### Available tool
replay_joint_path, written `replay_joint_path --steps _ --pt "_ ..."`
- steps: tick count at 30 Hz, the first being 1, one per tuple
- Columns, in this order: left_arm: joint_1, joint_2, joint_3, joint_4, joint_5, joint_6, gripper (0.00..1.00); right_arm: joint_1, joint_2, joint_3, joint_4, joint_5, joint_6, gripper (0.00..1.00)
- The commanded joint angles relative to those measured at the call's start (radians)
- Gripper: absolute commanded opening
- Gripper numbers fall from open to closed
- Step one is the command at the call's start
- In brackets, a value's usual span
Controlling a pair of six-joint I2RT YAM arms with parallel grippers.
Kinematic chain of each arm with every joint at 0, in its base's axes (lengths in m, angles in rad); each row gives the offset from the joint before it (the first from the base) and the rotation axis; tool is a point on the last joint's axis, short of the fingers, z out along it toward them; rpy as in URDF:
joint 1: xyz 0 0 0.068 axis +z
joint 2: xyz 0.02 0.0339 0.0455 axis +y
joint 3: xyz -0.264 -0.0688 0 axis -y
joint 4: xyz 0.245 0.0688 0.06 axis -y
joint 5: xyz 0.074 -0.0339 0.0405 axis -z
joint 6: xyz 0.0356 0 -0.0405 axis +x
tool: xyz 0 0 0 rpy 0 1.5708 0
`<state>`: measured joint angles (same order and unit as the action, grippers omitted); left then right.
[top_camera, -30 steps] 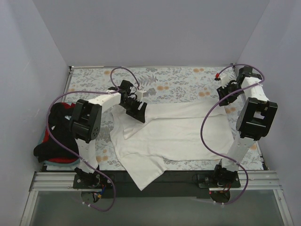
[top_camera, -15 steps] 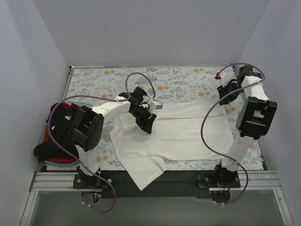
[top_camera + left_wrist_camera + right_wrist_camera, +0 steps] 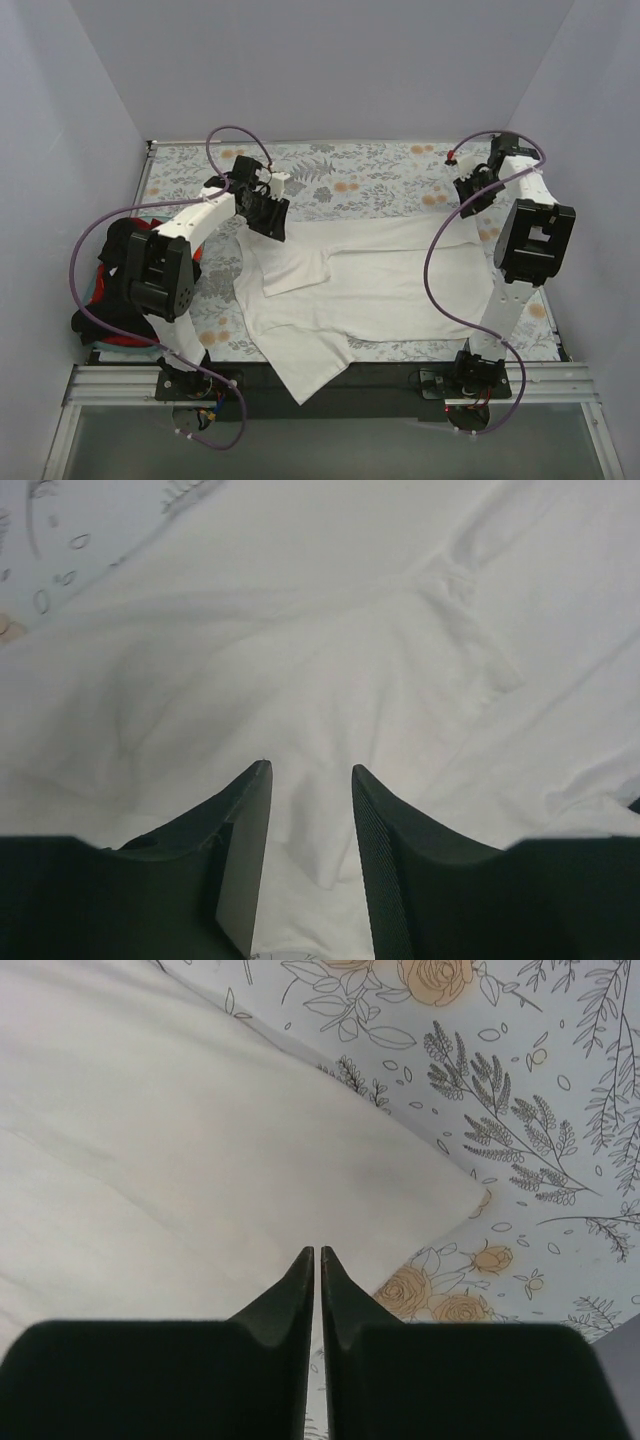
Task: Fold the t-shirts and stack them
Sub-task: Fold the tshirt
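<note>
The large off-white t-shirt [image 3: 390, 285] lies spread across the middle of the floral table cloth [image 3: 380, 175], with its left part folded inward and a flap hanging over the near edge. My left gripper [image 3: 270, 218] is open and empty just above the shirt's far left corner. In the left wrist view the gripper [image 3: 310, 772] has rumpled white cloth [image 3: 300, 640] beneath it. My right gripper [image 3: 470, 197] hovers at the shirt's far right corner. In the right wrist view it [image 3: 317, 1252] is shut on nothing, above the shirt's corner [image 3: 440, 1195].
A pile of black, red and teal shirts [image 3: 118, 290] sits at the table's left edge beside the left arm. Grey walls close in the left, right and back sides. Purple cables loop over both arms.
My left gripper swung right over the shirt, then drew back to the far left corner. The shirt's left part now lies folded inward. My right gripper shifted slightly left.
</note>
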<state>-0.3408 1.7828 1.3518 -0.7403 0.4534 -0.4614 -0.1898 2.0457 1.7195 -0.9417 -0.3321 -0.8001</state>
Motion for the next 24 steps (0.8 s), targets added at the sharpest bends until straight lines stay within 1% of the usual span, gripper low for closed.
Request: replay_joint_path --steps 1,5,6,10,13,16,17,19,20,21,23,24 --pt "0.019 0.024 0.039 -0.001 -0.143 -0.092 0.35 0.041 0.04 0.058 0.017 0.095 0.055 0.1" --pt "0.063 0.098 0.053 -0.057 -0.267 -0.128 0.32 0.072 0.07 0.057 0.04 0.179 0.059 0.08" --pt "0.071 0.122 0.056 -0.062 -0.283 -0.135 0.31 0.076 0.076 0.04 0.047 0.191 0.058 0.08" --pt "0.091 0.17 0.058 -0.073 -0.331 -0.137 0.3 0.095 0.093 -0.01 0.072 0.26 0.045 0.08" --pt "0.1 0.219 0.073 -0.053 -0.363 -0.131 0.3 0.096 0.129 -0.018 0.102 0.309 0.055 0.07" --pt "0.115 0.288 0.147 -0.044 -0.381 -0.122 0.29 0.096 0.182 0.006 0.132 0.334 0.079 0.07" --pt "0.128 0.338 0.202 -0.042 -0.386 -0.112 0.29 0.096 0.198 0.046 0.145 0.361 0.096 0.07" --pt "0.143 0.397 0.26 -0.039 -0.371 -0.111 0.28 0.098 0.263 0.1 0.161 0.392 0.117 0.07" --pt "0.158 0.453 0.3 -0.037 -0.366 -0.106 0.28 0.098 0.287 0.171 0.17 0.403 0.137 0.07" --pt "0.166 0.481 0.37 -0.039 -0.361 -0.105 0.27 0.098 0.341 0.208 0.172 0.415 0.147 0.07" --pt "0.183 0.544 0.469 -0.068 -0.345 -0.1 0.27 0.099 0.39 0.328 0.173 0.427 0.157 0.07" --pt "0.189 0.594 0.56 -0.074 -0.338 -0.091 0.27 0.098 0.433 0.368 0.185 0.438 0.167 0.08"
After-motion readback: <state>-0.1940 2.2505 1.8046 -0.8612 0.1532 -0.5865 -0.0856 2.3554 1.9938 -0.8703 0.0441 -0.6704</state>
